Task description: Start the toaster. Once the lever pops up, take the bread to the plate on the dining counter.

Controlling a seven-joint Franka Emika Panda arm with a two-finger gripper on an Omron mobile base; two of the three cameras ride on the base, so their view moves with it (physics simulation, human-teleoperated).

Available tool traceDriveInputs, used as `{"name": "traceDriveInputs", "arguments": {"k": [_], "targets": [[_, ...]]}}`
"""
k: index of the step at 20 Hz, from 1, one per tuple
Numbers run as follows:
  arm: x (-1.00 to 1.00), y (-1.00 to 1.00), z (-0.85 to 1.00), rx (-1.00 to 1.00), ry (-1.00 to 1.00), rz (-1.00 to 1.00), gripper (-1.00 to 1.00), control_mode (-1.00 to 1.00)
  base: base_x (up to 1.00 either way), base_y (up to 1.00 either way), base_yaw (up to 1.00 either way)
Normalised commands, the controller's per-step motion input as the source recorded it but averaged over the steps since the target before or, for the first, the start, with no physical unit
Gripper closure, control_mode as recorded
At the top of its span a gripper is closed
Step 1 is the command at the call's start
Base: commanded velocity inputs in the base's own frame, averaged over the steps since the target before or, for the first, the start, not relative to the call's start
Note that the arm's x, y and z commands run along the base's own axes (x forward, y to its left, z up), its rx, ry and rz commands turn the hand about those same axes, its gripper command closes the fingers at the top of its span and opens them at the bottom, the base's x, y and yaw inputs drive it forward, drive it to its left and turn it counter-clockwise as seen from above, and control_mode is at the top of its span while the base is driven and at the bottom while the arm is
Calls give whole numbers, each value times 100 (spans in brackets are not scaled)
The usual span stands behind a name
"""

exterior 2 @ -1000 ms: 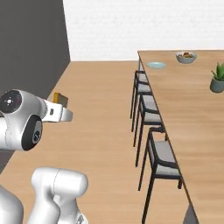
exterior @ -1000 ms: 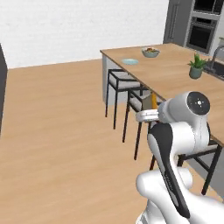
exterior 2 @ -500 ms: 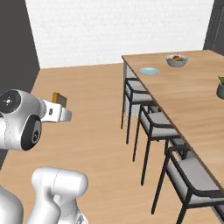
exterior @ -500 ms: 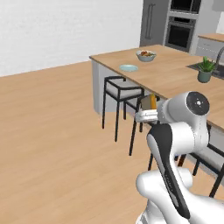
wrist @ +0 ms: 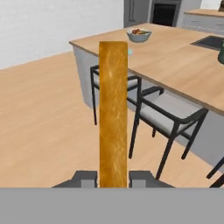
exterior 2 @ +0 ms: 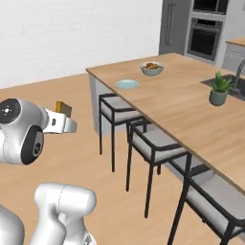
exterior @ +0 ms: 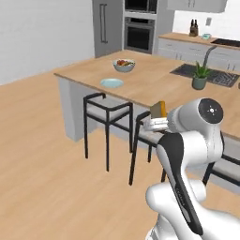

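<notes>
My gripper [wrist: 113, 177] is shut on the bread [wrist: 113, 113], a tan-brown slice that stands upright and edge-on between the dark fingertips [wrist: 85, 176]. The bread [exterior: 158, 110] sticks up in front of the arm's wrist, as does the bread [exterior 2: 63, 108] in the right base view. The light-blue plate [exterior: 111, 83] lies near the left end of the dining counter [exterior: 154, 84], well ahead of the gripper; the plate [exterior 2: 127, 84] sits bare. In the hand view the plate [wrist: 130, 52] peeks out from behind the bread. The toaster is out of view.
A grey-blue fruit bowl [exterior: 123, 64] stands beyond the plate and a potted plant [exterior: 200, 77] further right. Black stools [exterior: 107, 115] line the counter's near side between me and the top. Bare wood floor [exterior: 42, 154] lies to the left; oven and fridge wall behind.
The whole scene has shifted: the base has driven and turned, and the dining counter is now nearer and more central. The bread stays held in the gripper as before.
</notes>
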Motion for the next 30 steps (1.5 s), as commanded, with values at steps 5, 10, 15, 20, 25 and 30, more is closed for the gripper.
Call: {"name": "traceDriveInputs", "arguments": {"k": [5, 10, 15, 20, 25, 30], "targets": [[0, 0, 0, 0, 0, 0, 100, 100, 100, 100, -57], [0, 0, 0, 0, 0, 0, 100, 100, 95, 100, -51], [0, 0, 0, 0, 0, 0, 100, 100, 69, 100, -44], [0, 0, 0, 0, 0, 0, 100, 100, 71, 100, -40], [0, 0, 0, 0, 0, 0, 100, 100, 72, 100, -39], [0, 0, 0, 0, 0, 0, 100, 100, 59, 100, -34]]}}
